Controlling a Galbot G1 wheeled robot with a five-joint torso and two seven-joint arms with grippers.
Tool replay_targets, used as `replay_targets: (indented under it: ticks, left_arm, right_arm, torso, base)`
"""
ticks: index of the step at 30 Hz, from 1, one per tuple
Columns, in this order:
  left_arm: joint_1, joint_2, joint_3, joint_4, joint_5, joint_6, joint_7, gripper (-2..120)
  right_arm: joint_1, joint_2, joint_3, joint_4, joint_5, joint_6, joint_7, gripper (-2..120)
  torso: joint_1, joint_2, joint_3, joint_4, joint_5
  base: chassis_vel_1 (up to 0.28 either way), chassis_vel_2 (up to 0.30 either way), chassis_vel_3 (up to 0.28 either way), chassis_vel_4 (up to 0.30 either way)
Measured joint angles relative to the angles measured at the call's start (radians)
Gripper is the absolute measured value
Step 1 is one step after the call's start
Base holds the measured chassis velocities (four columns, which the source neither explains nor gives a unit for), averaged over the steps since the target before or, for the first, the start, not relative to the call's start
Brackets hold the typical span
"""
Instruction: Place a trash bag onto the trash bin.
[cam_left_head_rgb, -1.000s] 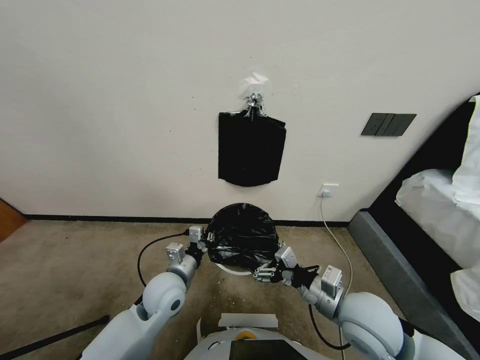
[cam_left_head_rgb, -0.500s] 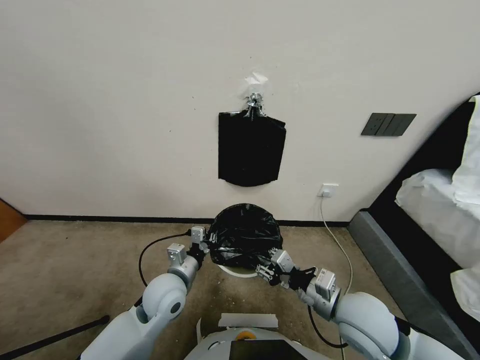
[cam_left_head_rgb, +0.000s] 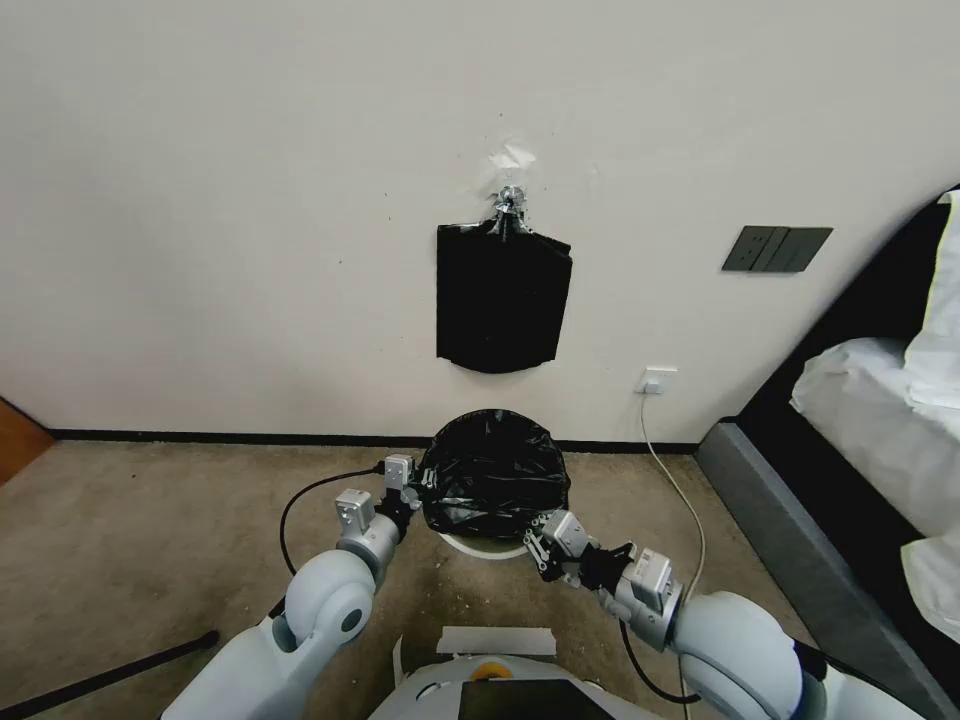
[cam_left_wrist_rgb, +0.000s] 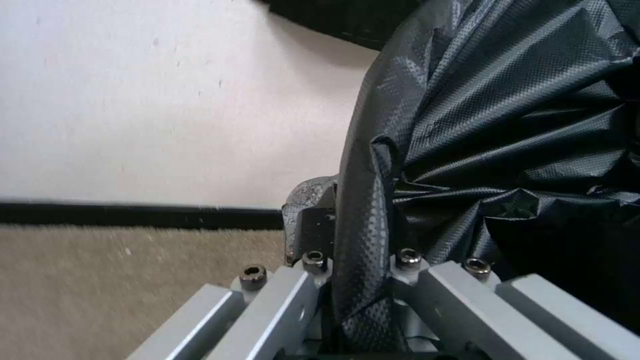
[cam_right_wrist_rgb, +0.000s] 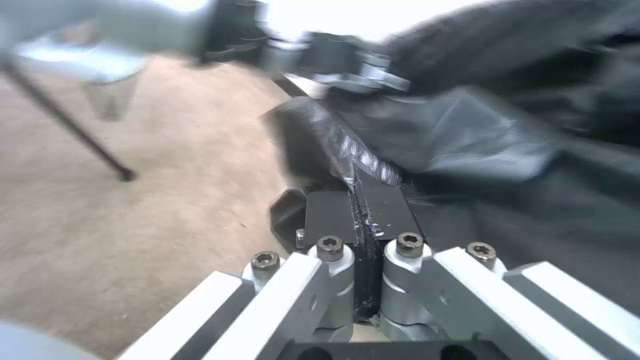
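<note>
While both grippers pinch crinkled glossy trash bag (cam_left_head_rgb: 493, 470), round cream trash bin (cam_left_head_rgb: 487, 546) beneath.

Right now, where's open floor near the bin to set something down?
Open carpet on the robot's left, between the baseboard and the left arm. Crowded around the bin: both hands, left and right, are shut on the bag. Right side narrower: a wall cable hangs there, and the bed base closes it off.
</note>
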Motion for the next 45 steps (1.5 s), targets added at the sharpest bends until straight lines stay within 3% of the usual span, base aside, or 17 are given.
replay_targets:
  ticks: [5, 12, 18, 32, 38, 45]
  left_arm:
    - [-0.020, 0.015, -0.020, -0.022, -0.131, 0.032, -0.067, 1]
    - [0.000, 0.024, -0.048, -0.052, -0.215, 0.050, -0.097, 1]
    - [0.019, 0.022, -0.062, -0.061, -0.244, 0.051, -0.110, 1]
    - [0.050, 0.022, -0.070, -0.088, -0.270, 0.083, -0.125, 1]
    - [0.055, 0.020, -0.076, -0.088, -0.270, 0.081, -0.126, 1]
    - [0.046, 0.006, -0.071, -0.058, -0.240, 0.043, -0.121, 1]
  right_arm:
    - [-0.009, 0.008, -0.001, -0.093, -0.125, 0.143, -0.088, 0]
    - [-0.001, 0.025, -0.008, -0.196, -0.210, 0.216, -0.132, 0]
    - [0.018, 0.042, -0.022, -0.262, -0.232, 0.232, -0.124, 0]
    - [0.078, 0.064, -0.045, -0.375, -0.237, 0.173, -0.037, 0]
    - [0.080, 0.073, -0.057, -0.398, -0.235, 0.168, -0.024, 10]
    - [0.040, 0.080, -0.052, -0.369, -0.213, 0.185, -0.021, 34]
  torso:
    - [0.000, 0.000, 0.000, 0.0001, 0.0003]
    - [0.000, 0.000, 0.000, 0.0002, 0.0001]
    - [0.000, 0.000, 0.000, 0.0002, 0.0002]
    - [0.000, 0.000, 0.000, 0.0002, 0.0002]
    - [0.000, 0.000, 0.000, 0.0001, 0.0001]
    - [0.000, 0.000, 0.000, 0.0002, 0.0001]
  base:
    - [0.000, 0.000, 0.000, 0.000]
    - [0.000, 0.000, 0.000, 0.000]
    - [0.000, 0.000, 0.000, 0.000]
    - [0.000, 0.000, 0.000, 0.000]
    - [0.000, 0.000, 0.000, 0.000]
    - [0.000, 0.000, 0.000, 0.000]
